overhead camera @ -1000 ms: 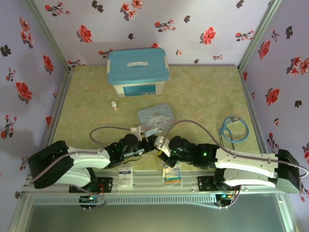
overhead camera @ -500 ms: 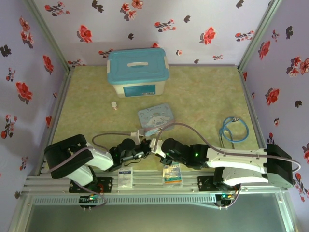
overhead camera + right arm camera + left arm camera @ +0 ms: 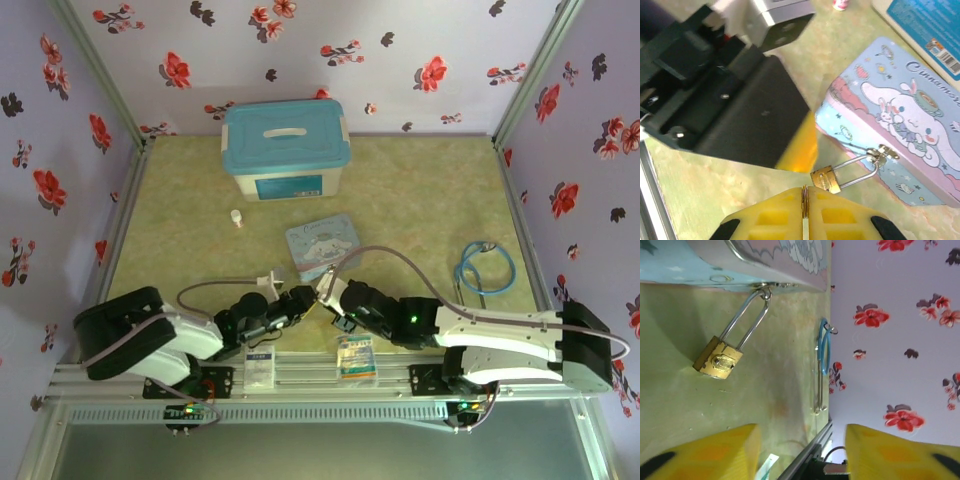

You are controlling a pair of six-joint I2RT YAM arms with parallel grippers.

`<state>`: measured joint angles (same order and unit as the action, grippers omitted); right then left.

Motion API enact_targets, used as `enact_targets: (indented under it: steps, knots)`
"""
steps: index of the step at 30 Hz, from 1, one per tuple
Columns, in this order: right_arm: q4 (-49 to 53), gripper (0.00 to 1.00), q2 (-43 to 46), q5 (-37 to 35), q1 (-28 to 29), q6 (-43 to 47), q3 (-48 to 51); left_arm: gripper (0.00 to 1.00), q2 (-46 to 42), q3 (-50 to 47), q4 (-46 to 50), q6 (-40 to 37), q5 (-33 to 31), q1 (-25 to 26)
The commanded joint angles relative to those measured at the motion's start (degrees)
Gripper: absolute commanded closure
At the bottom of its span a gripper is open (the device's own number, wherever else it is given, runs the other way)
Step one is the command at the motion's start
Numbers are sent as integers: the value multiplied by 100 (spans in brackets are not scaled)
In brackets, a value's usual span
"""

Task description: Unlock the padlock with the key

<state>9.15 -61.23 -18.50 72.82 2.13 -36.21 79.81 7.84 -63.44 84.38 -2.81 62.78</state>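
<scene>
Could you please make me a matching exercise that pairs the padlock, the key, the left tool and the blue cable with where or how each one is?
Things:
1. padlock
2. key
3. left tool
4. blue cable

Places or states:
A. open, holding nothing
B. coiled on the table near the right wall
C. hooked through the clasp of the cartoon tin
D. pinched in the shut right tool

Pairs: 1-C, 2-D, 3-A, 4-B

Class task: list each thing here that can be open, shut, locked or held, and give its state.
tin: lid shut.
padlock: shackle closed, through the tin's clasp.
key: pinched in the right hand, outside the lock.
right hand: shut on key.
left hand: open, empty.
storage box: lid on.
</scene>
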Motion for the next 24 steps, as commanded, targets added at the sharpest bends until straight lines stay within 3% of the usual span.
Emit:
enact_targets:
  steps: [1,8,14,18,24]
  knots:
    - [-269,91,140,-98,-134,-736,101,38,-525,31,440,125,-550,108]
    - [-1076,91,115,208,-196,-1359,116,6,-1190,164,469,881,-1803,672]
    - [-1881,91,94,227,-198,-1513,256,0,-1425,-10,538,2022,-2799,1100]
    - [-2569,91,-148,375,-180,-1566,426,0,-1257,59,335,2351,-2924,1146]
    - [-3137,92,-563,587,-70,-1600,426,0,-688,4,-804,2454,-3206,1142]
